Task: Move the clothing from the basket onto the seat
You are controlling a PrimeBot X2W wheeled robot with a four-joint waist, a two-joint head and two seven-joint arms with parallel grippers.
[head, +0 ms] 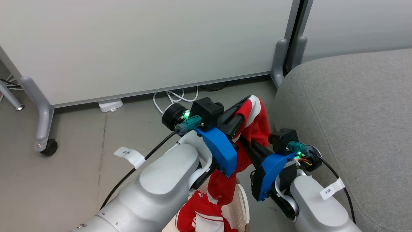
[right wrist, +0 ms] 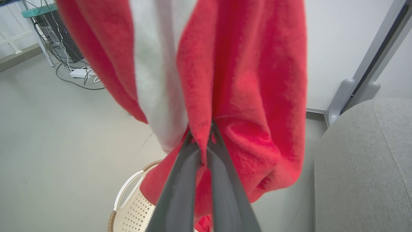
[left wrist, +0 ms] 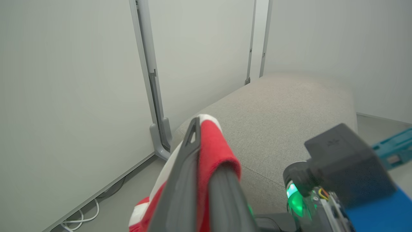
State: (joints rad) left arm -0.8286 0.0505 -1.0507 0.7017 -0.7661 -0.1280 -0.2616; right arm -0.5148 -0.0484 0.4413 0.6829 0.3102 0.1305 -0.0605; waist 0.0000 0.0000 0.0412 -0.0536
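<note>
Our left end effector (head: 246,102), nearest us, is pressed together on a red-and-white garment (head: 259,124) hanging over the basket (head: 240,206) at six o'clock, where a second garment (head: 202,216) lies. Our right end effector (right wrist: 200,137) pinches the same cloth lower down. At three o'clock the grey seat (head: 354,112) stands just beside the lifted garment.
</note>
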